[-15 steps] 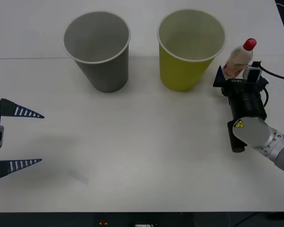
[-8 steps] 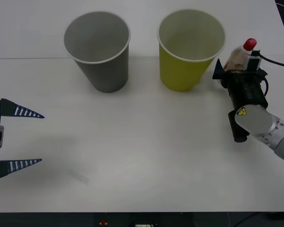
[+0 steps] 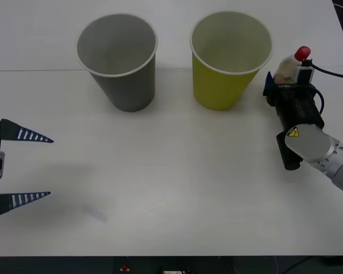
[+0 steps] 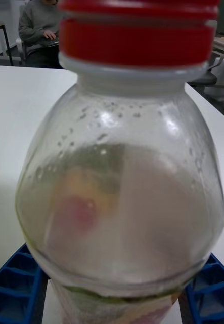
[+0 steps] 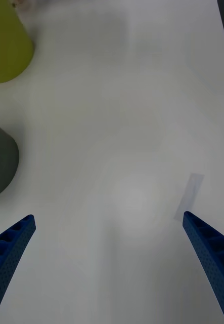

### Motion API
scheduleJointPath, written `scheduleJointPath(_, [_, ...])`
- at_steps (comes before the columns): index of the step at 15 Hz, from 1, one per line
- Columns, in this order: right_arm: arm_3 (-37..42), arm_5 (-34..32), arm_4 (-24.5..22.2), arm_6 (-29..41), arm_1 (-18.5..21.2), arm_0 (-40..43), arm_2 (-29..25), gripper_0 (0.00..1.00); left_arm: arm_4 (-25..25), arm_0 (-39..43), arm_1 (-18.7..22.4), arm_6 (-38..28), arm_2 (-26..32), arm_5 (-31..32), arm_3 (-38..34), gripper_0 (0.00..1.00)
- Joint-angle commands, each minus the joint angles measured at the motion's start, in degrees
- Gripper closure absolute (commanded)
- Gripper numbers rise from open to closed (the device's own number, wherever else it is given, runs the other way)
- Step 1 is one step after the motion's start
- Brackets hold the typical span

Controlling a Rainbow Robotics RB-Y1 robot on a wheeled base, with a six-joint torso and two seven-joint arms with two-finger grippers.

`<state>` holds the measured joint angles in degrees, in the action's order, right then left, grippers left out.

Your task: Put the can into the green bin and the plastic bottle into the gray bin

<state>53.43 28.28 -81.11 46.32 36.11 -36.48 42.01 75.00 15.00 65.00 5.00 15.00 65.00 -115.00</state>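
Straddling the plastic bottle (image 4: 123, 202) near the desk's right edge beside the green bin (image 3: 230, 60), right gripper (image 3: 286, 85) isn't visibly clamped yet. Bottle prob. light, slick; grip low on body. Left gripper (image 3: 24, 166) wide open, empty.

— Illumination status? 
— Even, bright overhead light is recorded; soft shadows are cast beneath the gray bin (image 3: 117, 60) and green bin (image 3: 230, 57) on the white table (image 3: 171, 182).
— Defects? 
— The plastic bottle (image 4: 122, 192) is rendered close and soft, with small highlights noted on its shoulder.
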Motion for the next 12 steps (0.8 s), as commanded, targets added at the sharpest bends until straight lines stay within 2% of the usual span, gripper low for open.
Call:
scheduleJointPath(1, [0.10, -0.15, -0.37, -0.26, 0.01, 0.09, 0.01, 1.00, 0.00, 0.00, 0.00, 0.00, 0.00, 0.00, 0.00, 0.00])
scheduleJointPath(5, [1.06, -0.15, -1.86, 0.09, 0.62, 0.97, 0.01, 1.00, 0.00, 0.00, 0.00, 0.00, 0.00, 0.00, 0.00, 0.00])
scheduleJointPath(12, [15.21, -0.33, -3.71, 1.06, 8.27, 10.20, -1.66, 1.00, 0.00, 0.00, 0.00, 0.00, 0.00, 0.00, 0.00, 0.00])
